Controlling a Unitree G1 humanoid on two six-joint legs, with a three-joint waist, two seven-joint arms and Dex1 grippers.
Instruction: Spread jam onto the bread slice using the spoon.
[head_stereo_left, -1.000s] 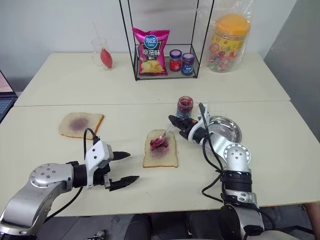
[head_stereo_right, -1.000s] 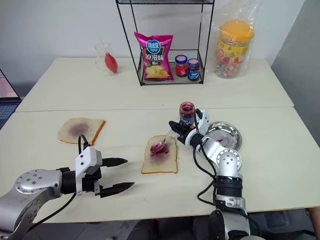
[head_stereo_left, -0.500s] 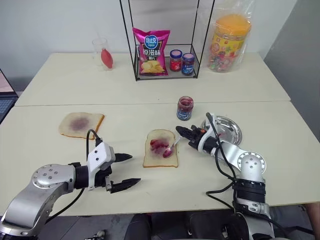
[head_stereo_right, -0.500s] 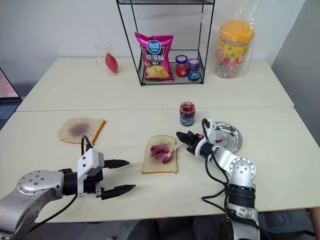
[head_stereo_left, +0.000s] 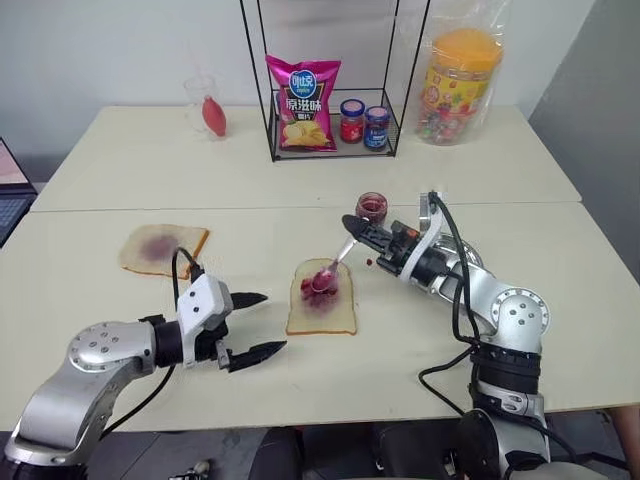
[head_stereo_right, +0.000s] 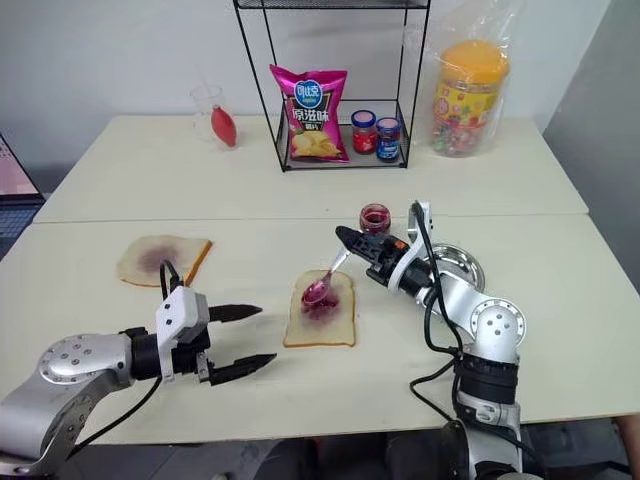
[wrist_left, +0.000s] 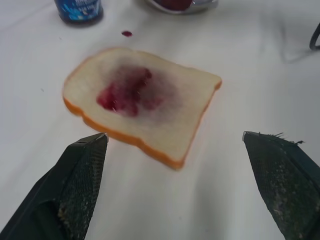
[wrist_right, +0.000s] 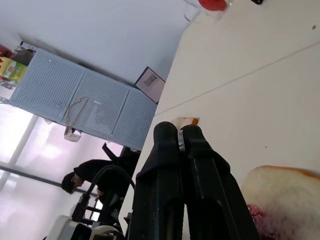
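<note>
The bread slice (head_stereo_left: 321, 300) is lying flat near the middle of the front table (head_stereo_left: 560, 330), a purple-red jam patch glistening at its centre. The spoon (head_stereo_left: 333, 268) is slanting down over it, its jam-smeared bowl sitting over that patch; whether bowl and bread are touching I cannot tell. I am clamping the spoon's handle in my right gripper (head_stereo_left: 352, 226), the two black fingers (wrist_right: 170, 150) pressing tight together on the thin metal. The jam (head_stereo_left: 372, 207) is sitting in its small glass jar just behind that gripper, beside a round metal plate (head_stereo_right: 470, 270). A small red drop (wrist_left: 127, 33) is marking the table between jar and bread.

My left gripper (head_stereo_left: 256, 324) is hovering to the left of the slice, its fingers (wrist_left: 80, 175) spreading wide and gripping nothing. A second, paler stained slice (head_stereo_left: 160, 248) is lying well apart on my left. On the rear table, a wire rack (head_stereo_left: 330, 80) is sheltering a pink chip bag (head_stereo_left: 301, 103) and two lidded jars (head_stereo_left: 362, 122).
</note>
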